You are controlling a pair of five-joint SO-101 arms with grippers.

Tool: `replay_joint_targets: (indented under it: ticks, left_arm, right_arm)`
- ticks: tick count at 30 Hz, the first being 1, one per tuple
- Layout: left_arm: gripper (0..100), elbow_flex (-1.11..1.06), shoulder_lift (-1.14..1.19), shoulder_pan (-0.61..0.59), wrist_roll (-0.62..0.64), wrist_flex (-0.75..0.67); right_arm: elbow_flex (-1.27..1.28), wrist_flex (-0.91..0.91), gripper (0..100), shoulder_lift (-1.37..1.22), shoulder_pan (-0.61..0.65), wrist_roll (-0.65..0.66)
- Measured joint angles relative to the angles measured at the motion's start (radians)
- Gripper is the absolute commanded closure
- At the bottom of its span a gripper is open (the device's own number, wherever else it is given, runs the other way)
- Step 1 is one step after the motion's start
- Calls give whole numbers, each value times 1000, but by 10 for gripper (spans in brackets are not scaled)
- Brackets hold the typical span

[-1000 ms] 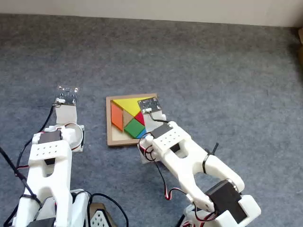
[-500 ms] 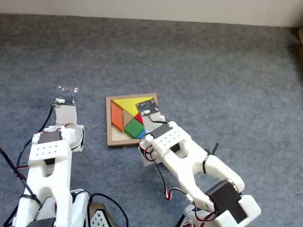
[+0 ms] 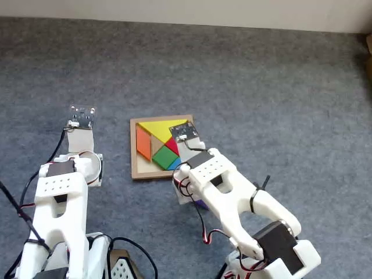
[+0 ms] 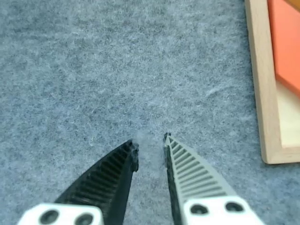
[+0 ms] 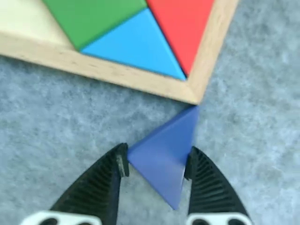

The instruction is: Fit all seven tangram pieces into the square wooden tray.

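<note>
On grey carpet, right gripper (image 5: 158, 151) pinches dark blue triangle (image 5: 163, 161) beside tray (image 5: 207, 61).

— What carries everything here?
— A table (image 3: 279, 87) covered in grey, carpet-like felt.
— And what lies directly on it?
— A square wooden tray (image 3: 133, 152), flat, near the middle. Just outside one of its corners is a dark blue triangle (image 5: 164, 150), with its tip right at the rim. I can't tell if they touch.
</note>
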State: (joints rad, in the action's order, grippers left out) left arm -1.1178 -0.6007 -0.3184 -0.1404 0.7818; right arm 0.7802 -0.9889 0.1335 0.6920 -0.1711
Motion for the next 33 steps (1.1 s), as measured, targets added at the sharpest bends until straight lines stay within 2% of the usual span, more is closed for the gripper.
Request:
replay_joint_targets:
  ticks: [4,13,17,28,33]
  left_arm:
    - [891,0,0,0,0,0]
    - [891,0,0,-28,0,0]
    - [891,0,0,-29,0,0]
    - [891,0,-9,-112,0,0]
    - [891,0,-9,-130,14,0]
  right_arm:
    - [0,-83,929,8,-49,21]
    - [-2,-144,926,282,-84,315]
    - [-95,-146,925,293,-84,404]
    - [-509,-141,925,-118,120,456]
    - [-686,-140,925,-342,160,456]
